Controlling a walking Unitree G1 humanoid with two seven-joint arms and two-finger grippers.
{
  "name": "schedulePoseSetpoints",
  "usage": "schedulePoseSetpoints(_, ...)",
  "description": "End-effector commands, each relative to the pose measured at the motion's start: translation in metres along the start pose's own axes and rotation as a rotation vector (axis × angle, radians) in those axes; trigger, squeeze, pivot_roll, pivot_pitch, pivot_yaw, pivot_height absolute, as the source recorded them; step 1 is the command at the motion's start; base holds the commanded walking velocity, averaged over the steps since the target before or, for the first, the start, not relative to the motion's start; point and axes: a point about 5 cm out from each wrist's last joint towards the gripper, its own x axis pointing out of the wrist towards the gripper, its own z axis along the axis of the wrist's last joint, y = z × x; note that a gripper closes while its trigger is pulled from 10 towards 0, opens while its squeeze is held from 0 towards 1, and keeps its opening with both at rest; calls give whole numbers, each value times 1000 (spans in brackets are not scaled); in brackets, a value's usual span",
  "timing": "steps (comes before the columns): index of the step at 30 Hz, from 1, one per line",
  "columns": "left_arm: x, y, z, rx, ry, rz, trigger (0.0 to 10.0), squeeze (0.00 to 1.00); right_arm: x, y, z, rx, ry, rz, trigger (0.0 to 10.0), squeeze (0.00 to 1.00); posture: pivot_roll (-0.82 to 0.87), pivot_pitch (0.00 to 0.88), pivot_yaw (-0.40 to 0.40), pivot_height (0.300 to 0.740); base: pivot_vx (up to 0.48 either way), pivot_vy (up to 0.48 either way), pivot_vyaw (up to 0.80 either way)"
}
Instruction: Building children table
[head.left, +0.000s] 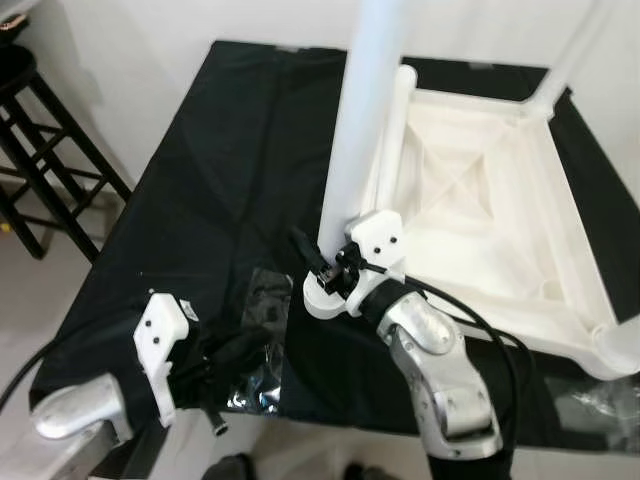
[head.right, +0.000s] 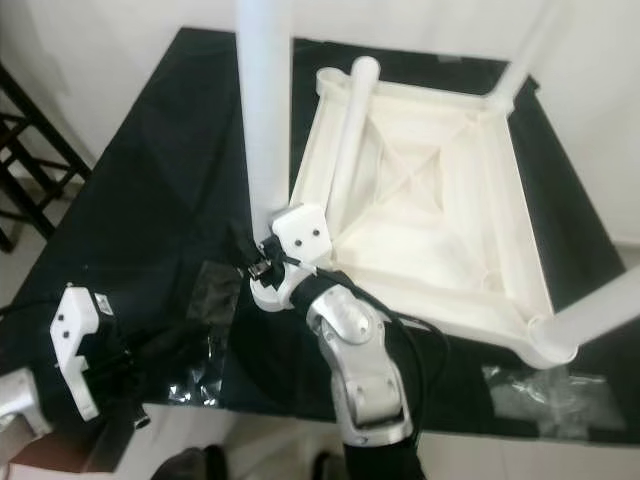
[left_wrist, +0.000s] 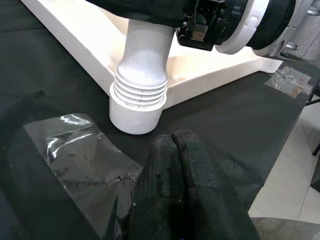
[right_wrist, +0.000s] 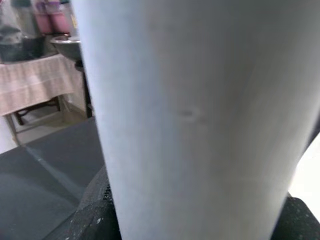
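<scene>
- Nearest, at about 7 o'clock in the head view: the left claw (left_wrist: 175, 165) sits low over the front edge of the bench (head.left: 230, 140), black fingers pressed together with nothing between them, right by a clear plastic wrapper (left_wrist: 80, 155) lying flat on the black cloth.
- Dead centre: the right claw (head.left: 318, 262) is clamped on the base of an upright white table leg (head.left: 362, 110), fingers on either side of it.
- That leg stands in the near-left corner socket of the upside-down white tabletop (head.left: 480, 220), out at 2 o'clock.
- Far at 10 o'clock, a dark wooden stool (head.left: 40, 160) stands on the floor.
</scene>
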Motion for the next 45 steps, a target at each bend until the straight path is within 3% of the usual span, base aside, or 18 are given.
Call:
schedulePoseSetpoints(1,0,-1,-3,-9,8,-17,10000,0,-8,3,-47,130,205,-20,0,0,89,216,-30,740,0,0,0)
schedulePoseSetpoints(2,0,0,-3,-6,8,-10,10000,0,-7,5,-47,142,213,-8,6196,0,84,214,-25,740,0,0,0)
schedulePoseSetpoints(3,0,1,-3,-4,7,-4,10000,0,-7,7,-45,148,213,-4,6196,0,84,214,-25,740,0,0,0)
schedulePoseSetpoints(4,0,1,-3,-2,6,1,10000,0,-6,8,-41,186,204,31,10000,0,87,211,-24,740,0,0,0)
schedulePoseSetpoints(5,0,1,-3,0,5,3,10000,0,-5,10,-36,207,196,46,10000,122,88,210,-24,740,0,0,0)
schedulePoseSetpoints(6,1,1,-4,1,5,3,10000,0,-4,10,-31,229,179,80,10000,1000,85,204,-24,740,0,0,0)
schedulePoseSetpoints(8,2,2,-4,0,6,0,10000,0,0,7,-19,214,148,221,10000,1000,88,200,-24,740,0,0,0)
schedulePoseSetpoints(15,2,2,-5,-3,7,-3,10000,0,8,-7,-4,131,111,392,10000,945,91,190,-21,740,0,0,0)
schedulePoseSetpoints(16,2,2,-6,-4,8,-4,10000,0,16,-22,6,55,93,464,10000,0,94,186,-22,740,0,0,0)
schedulePoseSetpoints(19,3,1,-7,-8,11,-4,10000,0,38,-56,21,-75,107,557,10000,0,109,177,-30,740,0,0,0)
schedulePoseSetpoints(24,3,1,-8,-8,11,-2,10000,0,41,-60,24,-72,122,631,10000,0,111,173,-30,740,0,0,0)
schedulePoseSetpoints(28,4,1,-10,-9,11,-2,10000,0,49,-72,29,18,160,762,10000,0,114,163,-30,740,0,0,0)
schedulePoseSetpoints(29,4,1,-10,-10,11,-3,10000,0,50,-73,30,45,162,777,8314,0,114,163,-31,740,0,0,0)
schedulePoseSetpoints(31,4,1,-10,-11,11,-4,10000,0,50,-74,31,62,162,787,8314,0,114,162,-32,740,0,0,0)
schedulePoseSetpoints(32,4,0,-11,-11,11,-5,10000,0,50,-75,31,74,163,804,2980,0,116,162,-33,740,0,0,0)
schedulePoseSetpoints(33,4,0,-11,-11,11,-5,10000,0,50,-75,31,74,163,804,2980,0,116,162,-33,740,0,0,0)
schedulePoseSetpoints(34,4,0,-11,-12,11,-6,10000,0,49,-76,31,83,161,821,0,0,115,162,-33,740,0,0,0)
schedulePoseSetpoints(45,5,-1,-9,-13,5,-11,10000,0,38,-94,26,62,114,751,0,0,106,172,-27,740,0,0,0)
